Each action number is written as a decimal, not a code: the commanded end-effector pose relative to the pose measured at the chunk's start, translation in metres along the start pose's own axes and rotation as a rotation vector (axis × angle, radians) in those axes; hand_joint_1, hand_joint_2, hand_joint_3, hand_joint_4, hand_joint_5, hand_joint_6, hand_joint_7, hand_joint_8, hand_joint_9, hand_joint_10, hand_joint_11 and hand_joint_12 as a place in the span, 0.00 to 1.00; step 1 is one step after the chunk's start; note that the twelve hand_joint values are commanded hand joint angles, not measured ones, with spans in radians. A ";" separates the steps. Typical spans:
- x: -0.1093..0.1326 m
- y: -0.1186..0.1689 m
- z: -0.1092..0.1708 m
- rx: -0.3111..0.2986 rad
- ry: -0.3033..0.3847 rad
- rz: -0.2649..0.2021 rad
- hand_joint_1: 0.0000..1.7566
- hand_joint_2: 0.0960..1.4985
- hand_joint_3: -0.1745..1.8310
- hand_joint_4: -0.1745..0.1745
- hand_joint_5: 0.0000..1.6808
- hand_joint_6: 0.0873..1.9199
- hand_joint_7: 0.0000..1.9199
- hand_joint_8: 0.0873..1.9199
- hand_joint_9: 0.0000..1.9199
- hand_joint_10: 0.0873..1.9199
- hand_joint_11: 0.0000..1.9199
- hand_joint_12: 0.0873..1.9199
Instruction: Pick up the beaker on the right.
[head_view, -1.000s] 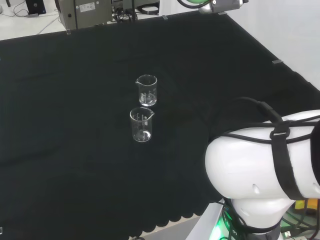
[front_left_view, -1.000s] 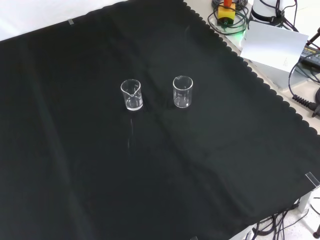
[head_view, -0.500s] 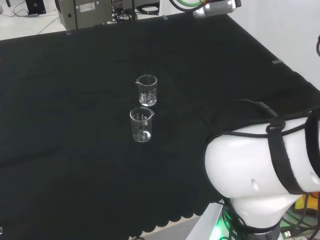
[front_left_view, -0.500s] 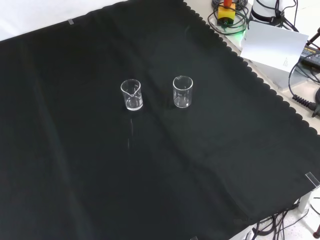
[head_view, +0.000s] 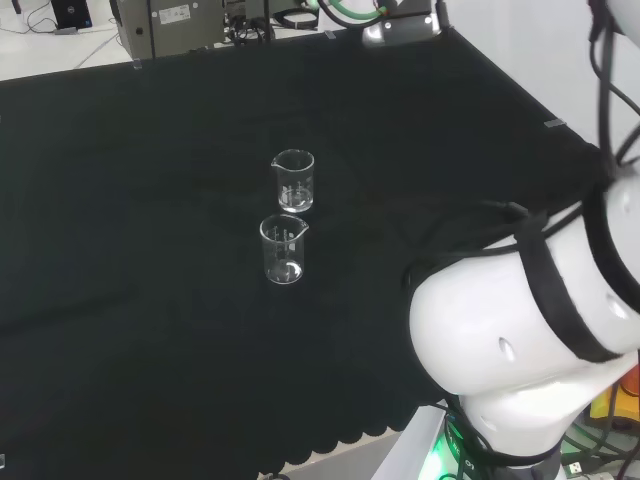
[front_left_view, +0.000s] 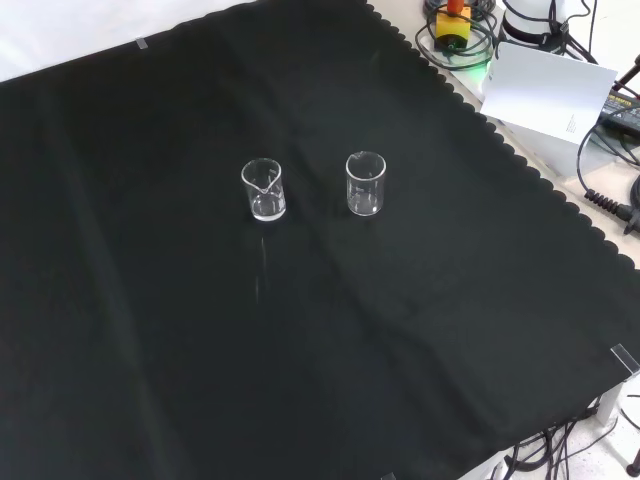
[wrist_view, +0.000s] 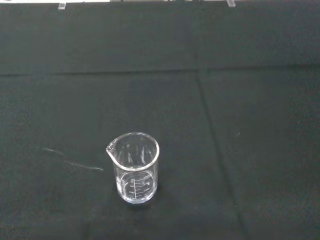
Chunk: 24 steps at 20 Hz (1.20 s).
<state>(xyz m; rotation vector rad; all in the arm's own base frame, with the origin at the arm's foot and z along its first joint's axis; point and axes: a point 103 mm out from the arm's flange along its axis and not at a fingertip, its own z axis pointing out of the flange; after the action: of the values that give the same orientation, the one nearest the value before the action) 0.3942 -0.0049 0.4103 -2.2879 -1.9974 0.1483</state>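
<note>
Two clear glass beakers stand upright and apart on the black cloth, and both look empty. In the front view they are side by side, one beaker on the left and the other beaker on the right. In the head view the right one is the nearer beaker, and the left one is the farther beaker just behind it. The wrist view looks down at a single beaker with its spout and printed scale showing; I cannot tell which of the two it is.
The arm's big white link with black straps stands at the head view's lower right. A grey part of the arm with a green cable hangs at that view's top edge. A white box and cables lie beyond the cloth's scalloped edge.
Both beakers stand where they were. In the head view the white link has turned and risen at the right, and the grey part at the top edge has drifted left.
</note>
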 end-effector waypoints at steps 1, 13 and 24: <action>0.006 0.089 0.046 0.031 0.113 -0.017 0.07 0.75 0.23 0.46 0.20 0.00 0.09 0.23 0.14 0.31 0.02 0.71; -0.001 0.128 0.120 0.122 0.172 -0.039 0.23 0.65 0.20 0.45 0.22 0.00 0.11 0.27 0.19 0.32 0.04 0.71; -0.006 0.138 0.177 0.207 0.223 -0.117 0.31 0.57 0.18 0.46 0.20 0.00 0.11 0.28 0.19 0.31 0.03 0.71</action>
<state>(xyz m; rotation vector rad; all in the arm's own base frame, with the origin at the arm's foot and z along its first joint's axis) 0.4934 -0.0276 0.2643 -2.0766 -1.8771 0.1166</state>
